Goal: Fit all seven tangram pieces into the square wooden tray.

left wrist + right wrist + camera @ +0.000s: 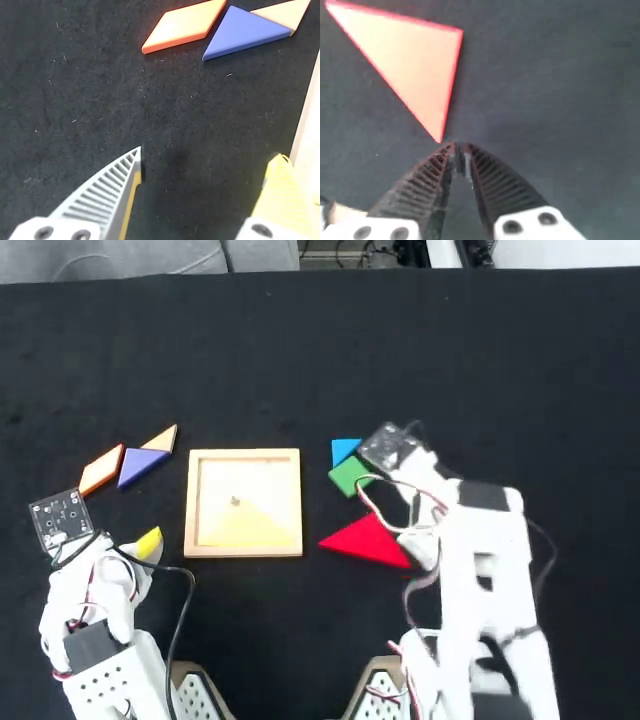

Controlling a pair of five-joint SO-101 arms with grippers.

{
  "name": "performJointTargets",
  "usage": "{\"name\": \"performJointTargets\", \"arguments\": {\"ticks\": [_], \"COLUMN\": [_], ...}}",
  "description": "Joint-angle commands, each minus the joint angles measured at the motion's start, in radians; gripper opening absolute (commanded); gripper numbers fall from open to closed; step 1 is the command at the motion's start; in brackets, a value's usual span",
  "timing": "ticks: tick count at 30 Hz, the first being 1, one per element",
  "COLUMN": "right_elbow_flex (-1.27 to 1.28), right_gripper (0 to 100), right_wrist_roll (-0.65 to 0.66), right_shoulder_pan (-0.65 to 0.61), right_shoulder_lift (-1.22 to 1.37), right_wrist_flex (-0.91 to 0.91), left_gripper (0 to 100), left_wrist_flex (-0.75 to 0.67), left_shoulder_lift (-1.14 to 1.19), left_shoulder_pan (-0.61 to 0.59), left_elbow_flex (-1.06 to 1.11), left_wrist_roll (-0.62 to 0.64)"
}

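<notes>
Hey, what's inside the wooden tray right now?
One yellow triangle lies flat in the wooden tray, against its near edge in the high view. The rest of its floor is bare wood. The triangle covers the floor beneath it.

Lighting: soft, even light from above; black worktop [300, 350] dark and matte.
Red triangle [405, 65] washed pale by glare in the right wrist view; faint, soft-edged shadow on the worktop under the left claw [207, 154]; wooden tray [243, 453] rim brightly lit.
</notes>
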Motion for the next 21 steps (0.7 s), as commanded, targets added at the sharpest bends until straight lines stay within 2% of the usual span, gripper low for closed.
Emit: {"name": "performJointTargets", "arguments": {"ticks": [1, 4, 8, 13, 21], "right_elbow_flex": [-0.117, -0.191, -0.228, -0.289, -0.366], "right_gripper": [10.3, 22.0, 24.6, 28.9, 30.9], "right_wrist_roll": [-0.123, -0.141, 0.078, 0.224, 0.229], "right_shoulder_pan": [-0.135, -0.262, -0.373, -0.348, -0.327], "right_shoulder_lift": [-0.067, 0.036, 0.196, 0.366, 0.538], "right_wrist_flex": [0.170, 0.241, 0.235, 0.203, 0.120], "left_gripper": [37, 37, 37, 37, 37], "left_wrist_flex": [0.000, 0.000, 0.000, 0.000, 0.000], "left_shoulder_lift": [-0.012, -0.012, -0.012, -0.012, -0.012], "left_shoulder_pan": [-0.004, -0.004, -0.004, -0.005, -0.004], "left_elbow_flex": [0.002, 0.002, 0.002, 0.002, 0.002], "left_wrist_roll": [0.005, 0.005, 0.005, 0.005, 0.005]}}
